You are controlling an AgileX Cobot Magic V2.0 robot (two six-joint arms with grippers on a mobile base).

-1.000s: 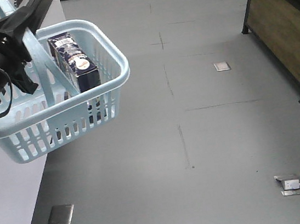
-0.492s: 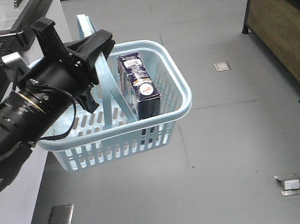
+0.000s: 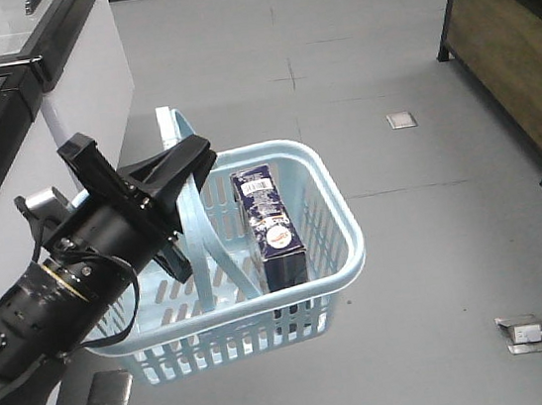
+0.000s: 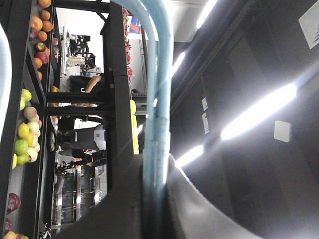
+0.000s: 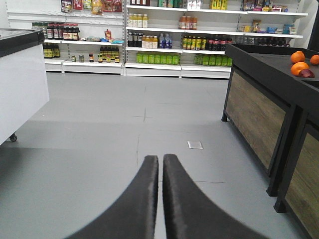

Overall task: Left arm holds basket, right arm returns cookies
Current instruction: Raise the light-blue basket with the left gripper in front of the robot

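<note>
The grey floor [image 3: 410, 274] lies open across the middle and right. It is bounded on the left by a white cabinet [image 3: 85, 77] and on the far right by a dark wood-panelled stand [image 3: 506, 52].

The left arm [image 3: 54, 301] reaches in from the near left corner. It sits lower and nearer than half a second ago, when it was higher against the cabinet. The basket [image 3: 344, 208] has come down and rightward with it. A second ago it hung at the far left; now it hangs over the floor just off the cabinet's side, well apart from the stand.

The cookies [image 3: 274, 227] lie lengthwise inside the basket, right of the handle [image 3: 198, 252], long printed side up, as before.

The left hand [image 3: 182, 174] pinches the handle. The wrist view shows the blue bar [image 4: 157, 99] running between its dark fingers. The right hand [image 5: 160, 159] has its fingers pressed together around nothing, pointing over bare floor.

Small metal plates [image 3: 109, 391] are set into the floor near the cabinet and at the right.
</note>
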